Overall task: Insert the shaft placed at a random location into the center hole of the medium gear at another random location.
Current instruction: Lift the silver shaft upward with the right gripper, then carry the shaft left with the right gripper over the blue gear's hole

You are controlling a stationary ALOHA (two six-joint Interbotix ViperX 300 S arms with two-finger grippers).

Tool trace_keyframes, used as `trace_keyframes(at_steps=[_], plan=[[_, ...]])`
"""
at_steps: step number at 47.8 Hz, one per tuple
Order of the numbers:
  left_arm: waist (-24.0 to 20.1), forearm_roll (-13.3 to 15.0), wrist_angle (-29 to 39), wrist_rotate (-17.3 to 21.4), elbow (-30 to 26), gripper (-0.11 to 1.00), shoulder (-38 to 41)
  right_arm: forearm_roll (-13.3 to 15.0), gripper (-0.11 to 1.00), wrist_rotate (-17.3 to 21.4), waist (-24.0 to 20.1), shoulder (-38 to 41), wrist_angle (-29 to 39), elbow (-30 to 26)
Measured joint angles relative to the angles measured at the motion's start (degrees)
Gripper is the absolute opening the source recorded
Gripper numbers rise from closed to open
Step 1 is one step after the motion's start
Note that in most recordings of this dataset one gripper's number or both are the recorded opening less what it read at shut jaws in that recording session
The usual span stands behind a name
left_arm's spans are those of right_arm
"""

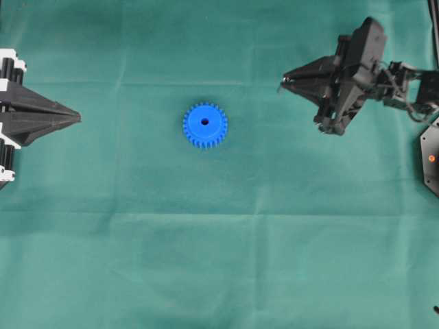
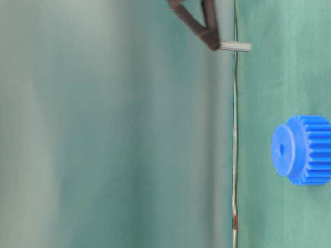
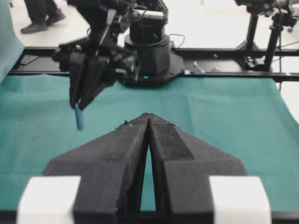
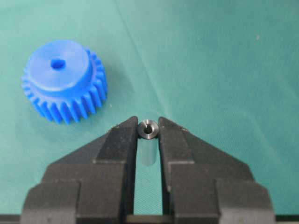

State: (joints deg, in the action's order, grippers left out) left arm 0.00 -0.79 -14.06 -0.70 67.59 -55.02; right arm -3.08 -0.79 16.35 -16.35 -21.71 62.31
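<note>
Holding the shaft (image 4: 148, 130) pinched upright, my right gripper (image 4: 148, 140) hangs above the bench, well right of the medium gear (image 1: 205, 125); left gripper (image 1: 75, 119) clenched, idle.

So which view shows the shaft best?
The right wrist view: the shaft fills the middle, clamped between the right gripper's fingertips. Table-level shows it jutting from the fingertips; left wrist shows it small and hanging; overhead barely shows it.

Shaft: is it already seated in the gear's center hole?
No; the shaft sits clamped in the right gripper, apart from the gear, whose center hole is empty.
</note>
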Motion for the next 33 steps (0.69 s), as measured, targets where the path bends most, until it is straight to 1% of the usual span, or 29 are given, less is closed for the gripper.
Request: trace_keyframes(at_steps=[6,16,27,33], plan=[[0.0,0.0,-0.09,0.0,0.0,0.0,-0.09,0.0,0.13,0.0,-0.53,-3.25,2.81,-0.18],[0.0,0.09,0.0,0.0,0.0,0.0,-0.09,0.09,0.13,0.09,-0.79,-3.78,3.87,-0.35],[0.0,0.0,-0.09,0.0,0.0,0.0,-0.09,0.09,0.13,0.0,-2.37,-0.35,3.87,-3.16],[0.0,0.0,0.0,0.0,0.0,0.0,-0.09,0.09,0.13,0.09,-3.78,3.43,3.78,-6.42]])
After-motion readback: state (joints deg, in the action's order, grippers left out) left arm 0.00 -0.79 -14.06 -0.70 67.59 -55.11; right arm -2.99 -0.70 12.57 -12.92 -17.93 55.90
